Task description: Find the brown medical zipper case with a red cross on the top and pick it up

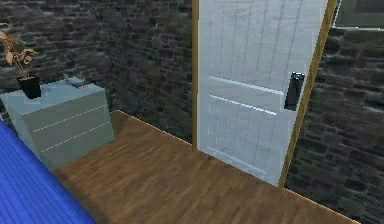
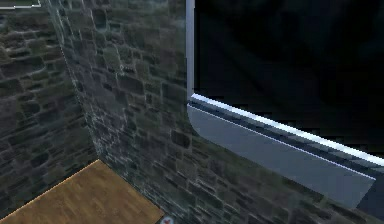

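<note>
How the jaws stand cannot be told from these views. Ahead, the wooden floor (image 1: 180, 180) runs open from the bottom edge to a white door (image 1: 255, 90), closed in its wooden frame, with a dark handle (image 1: 294, 90) near its right edge. A dark brick wall (image 1: 140, 60) closes the room on either side of the door. At the forward view's lower left, a blue bed (image 1: 30, 190) borders the open floor. Behind it a pale dresser (image 1: 65, 120) stands against the wall with a potted plant (image 1: 27, 70) on top. Beside the plant lies a small flat greyish thing (image 1: 73, 80), too small to name. Where the brown zipper case is I cannot tell. In the arm side view, brick walls meet at a corner and hem in a wedge of floor. To the right are a dark window (image 2: 290, 60) and its pale sill (image 2: 280, 145).
</note>
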Controlling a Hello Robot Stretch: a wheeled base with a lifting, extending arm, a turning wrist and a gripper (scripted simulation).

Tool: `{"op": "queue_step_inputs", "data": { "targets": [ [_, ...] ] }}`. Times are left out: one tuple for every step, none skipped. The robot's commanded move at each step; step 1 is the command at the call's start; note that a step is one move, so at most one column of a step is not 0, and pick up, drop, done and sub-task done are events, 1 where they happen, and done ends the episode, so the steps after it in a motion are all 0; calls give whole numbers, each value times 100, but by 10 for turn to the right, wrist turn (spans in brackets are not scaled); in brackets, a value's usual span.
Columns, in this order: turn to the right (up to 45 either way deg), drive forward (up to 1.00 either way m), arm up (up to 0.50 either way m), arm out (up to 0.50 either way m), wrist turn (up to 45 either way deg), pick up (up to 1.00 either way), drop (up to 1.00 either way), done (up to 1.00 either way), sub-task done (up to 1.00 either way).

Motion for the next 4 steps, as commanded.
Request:
{"op": "queue_step_inputs", "data": {
  "targets": [
    [0, 0, 0, 0, 450, 0, 0, 0, 0],
    [0, 0, 0, 0, 450, 0, 0, 0, 0],
    [0, 0, 0, 0, 330, 0, 0, 0, 0],
    [0, 0, -30, 0, 0, 0, 0, 0, 0]
  ]
}}
